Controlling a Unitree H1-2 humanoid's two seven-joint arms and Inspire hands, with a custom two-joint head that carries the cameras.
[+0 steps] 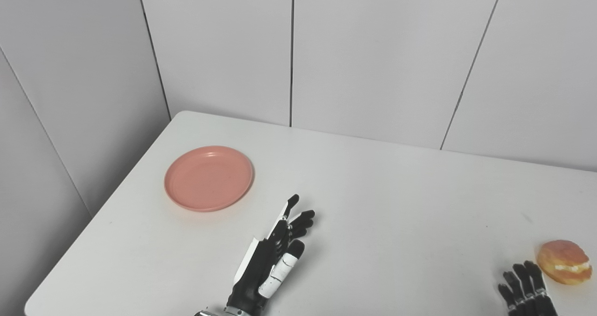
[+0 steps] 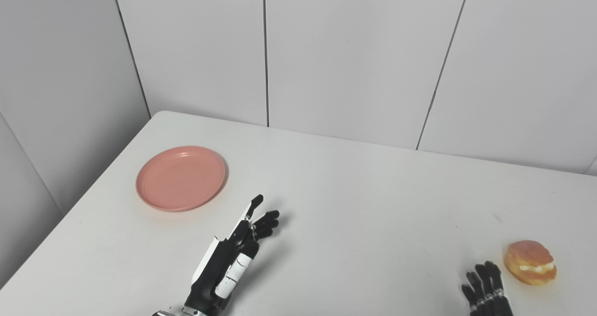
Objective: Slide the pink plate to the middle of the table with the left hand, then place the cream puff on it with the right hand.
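Note:
The pink plate [image 1: 208,178] lies empty on the left part of the white table [image 1: 373,199], near its left edge. My left hand [image 1: 275,255] is raised edge-on at the front centre, fingers apart and holding nothing, a hand's length to the right of and nearer than the plate. The cream puff [image 1: 564,261], golden with a white filling line, rests at the front right. My right hand [image 1: 524,288] shows only its fingertips at the bottom edge, just left of the puff, spread and not touching it.
Grey wall panels [image 1: 373,50] stand behind the table's far edge and along its left side. The table's left edge [image 1: 107,204] runs diagonally close to the plate. White tabletop stretches between plate and puff.

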